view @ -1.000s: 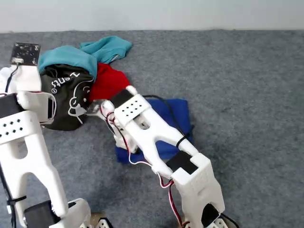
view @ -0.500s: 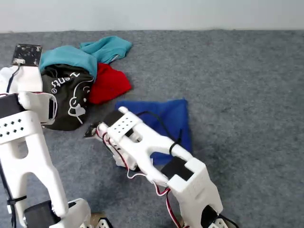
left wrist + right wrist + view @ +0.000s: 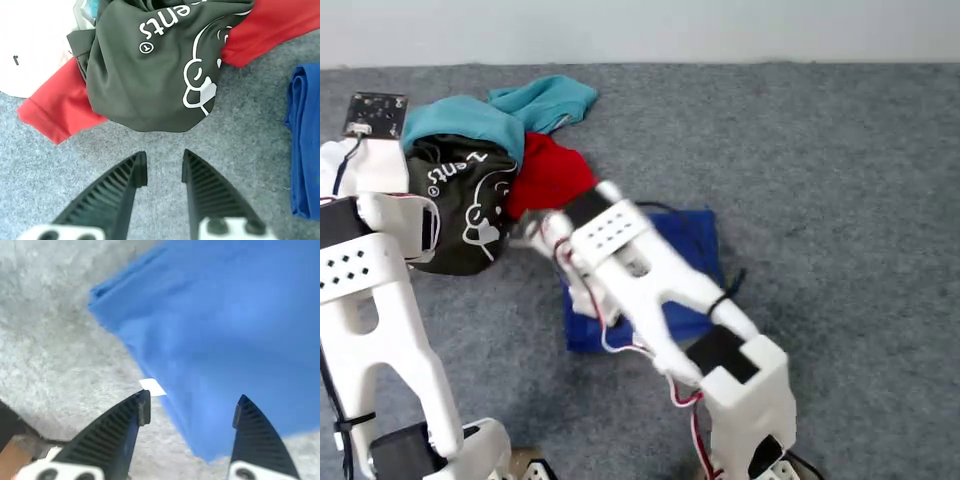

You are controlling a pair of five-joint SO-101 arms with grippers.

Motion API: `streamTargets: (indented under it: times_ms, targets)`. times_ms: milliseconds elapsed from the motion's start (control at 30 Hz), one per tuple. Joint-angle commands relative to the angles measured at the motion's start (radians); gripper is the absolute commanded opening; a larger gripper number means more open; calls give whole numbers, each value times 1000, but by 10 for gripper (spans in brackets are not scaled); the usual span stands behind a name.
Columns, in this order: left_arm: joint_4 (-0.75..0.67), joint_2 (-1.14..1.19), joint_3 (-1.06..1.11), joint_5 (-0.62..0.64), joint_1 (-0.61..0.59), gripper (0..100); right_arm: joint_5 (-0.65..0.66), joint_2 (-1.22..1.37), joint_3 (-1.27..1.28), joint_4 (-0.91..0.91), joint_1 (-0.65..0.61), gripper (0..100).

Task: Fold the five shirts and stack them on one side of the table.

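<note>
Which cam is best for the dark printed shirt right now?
Left wrist view: the dark shirt lies unobstructed ahead of the open left gripper, white print plain. High view shows it partly behind the left arm, under the teal shirt. Right wrist view faces the blue shirt instead.

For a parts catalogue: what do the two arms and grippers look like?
The left arm and right arm are white shells with black motor blocks and panels of small round holes. Red, white and black wires trail along the right arm. The left gripper and right gripper have black ribbed fingers on white bases.
</note>
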Motion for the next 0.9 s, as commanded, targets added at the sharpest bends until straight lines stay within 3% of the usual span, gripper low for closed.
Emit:
streamTargets:
  times_ms: [0, 233, 333, 467, 867]
  targets:
    - [5, -31, -4, 8, -2, 130, 8, -91, -58, 39, 99, 274]
    - [-2, -29, 51, 8, -2, 130, -2, -47, -58, -15, 320, 274]
    - [-3, -29, 93, 6, -2, 130, -106, 19, -60, -41, 364, 274]
    - [-3, -29, 107, 6, -2, 130, -203, 111, -60, -85, 372, 274]
    - [-2, -29, 108, 6, -2, 130, -201, 332, -63, -139, 308, 274]
